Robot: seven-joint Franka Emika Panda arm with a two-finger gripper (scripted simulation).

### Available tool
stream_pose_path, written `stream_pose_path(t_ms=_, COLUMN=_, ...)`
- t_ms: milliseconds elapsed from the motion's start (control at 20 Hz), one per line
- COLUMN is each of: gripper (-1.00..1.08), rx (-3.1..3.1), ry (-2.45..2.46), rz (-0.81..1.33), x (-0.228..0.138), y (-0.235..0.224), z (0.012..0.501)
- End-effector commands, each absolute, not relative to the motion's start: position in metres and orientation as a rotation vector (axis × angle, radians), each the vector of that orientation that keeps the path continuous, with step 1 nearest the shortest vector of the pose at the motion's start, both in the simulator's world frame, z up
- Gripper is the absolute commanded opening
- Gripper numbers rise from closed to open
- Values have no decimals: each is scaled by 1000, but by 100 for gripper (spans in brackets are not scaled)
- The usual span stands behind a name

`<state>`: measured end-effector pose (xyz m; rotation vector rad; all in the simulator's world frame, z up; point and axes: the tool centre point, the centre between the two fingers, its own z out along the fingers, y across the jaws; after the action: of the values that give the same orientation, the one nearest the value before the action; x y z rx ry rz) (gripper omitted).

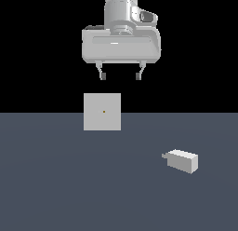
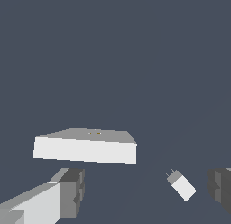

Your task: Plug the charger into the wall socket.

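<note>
Hand [image 1: 121, 76] hangs wide open and empty, high above the desk [image 1: 56, 188], so I'd bring it down over the charger [image 1: 183, 160]. That lies well to the exterior view's right of the upright socket [image 1: 102, 112], prong facing it; I'd close squarely on the long sides.

Pincer [image 1: 121, 75] arm beyond exterior view's top.

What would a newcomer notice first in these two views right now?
The gripper hangs open and empty high above the dark floor. Below it the wall socket stands upright, a tiny yellowish dot at its centre. The charger lies apart toward the exterior view's right, its prong facing the socket's side.
</note>
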<state>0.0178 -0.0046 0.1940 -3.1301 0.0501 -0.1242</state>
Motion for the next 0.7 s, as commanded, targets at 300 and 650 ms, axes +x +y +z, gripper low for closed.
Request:
stream_pose_path(t_ms=300, gripper=100, rx=-3129, ry=21, rz=-130, x=14, y=-6, z=191)
stream_pose_path(t_ms=650, gripper=100, rx=-3121, ry=-81, rz=-150, x=1, y=-13, z=180)
